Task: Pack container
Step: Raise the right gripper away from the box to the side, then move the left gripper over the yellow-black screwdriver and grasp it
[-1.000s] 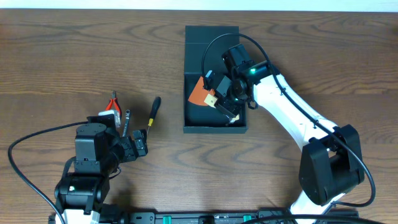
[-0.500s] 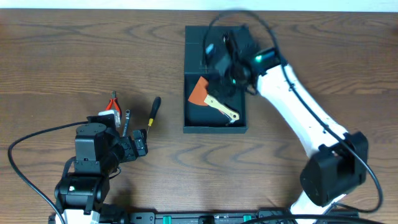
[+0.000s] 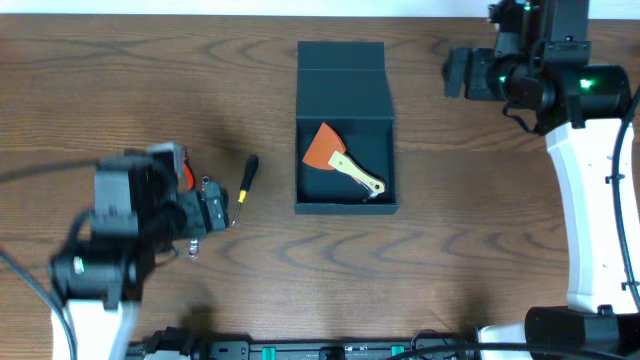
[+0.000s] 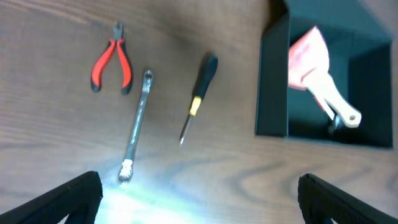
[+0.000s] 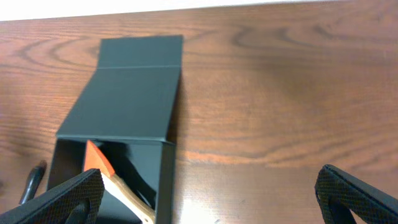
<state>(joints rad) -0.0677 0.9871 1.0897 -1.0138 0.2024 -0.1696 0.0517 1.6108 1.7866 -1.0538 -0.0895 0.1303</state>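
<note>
Container [image 3: 342, 92] is sitting near the middle of the table [image 3: 480, 250], toward the far edge in the overhead view. Its flap lid is lying open and flat behind it. A scraper [image 3: 342, 160] with an orange blade and a pale handle is lying diagonally on the box floor. The blade is pointing far-left and the handle end is resting by the near-right corner.

Working left to right:

- Your left arm is showing blurred at the left edge of the overhead view.
- The left gripper [image 4: 199, 193] is hanging over the table with its fingers spread wide and nothing between them.
- Red-handled pliers [image 4: 112, 62] are lying farthest left on the wood.
- A metal wrench [image 4: 137, 124] is lying just beside them on the right, close but apart.
- A screwdriver [image 4: 199, 96] with a black handle and a yellow band is lying between the wrench and the container, clear of both.
- You are seeing the container's left wall next, with the scraper inside.

Your right arm is standing along the right edge of the overhead view. The right gripper [image 5: 211, 196] is hovering off the container's far-right side, well apart from it. Its fingers are spread wide and gripping nothing.
</note>
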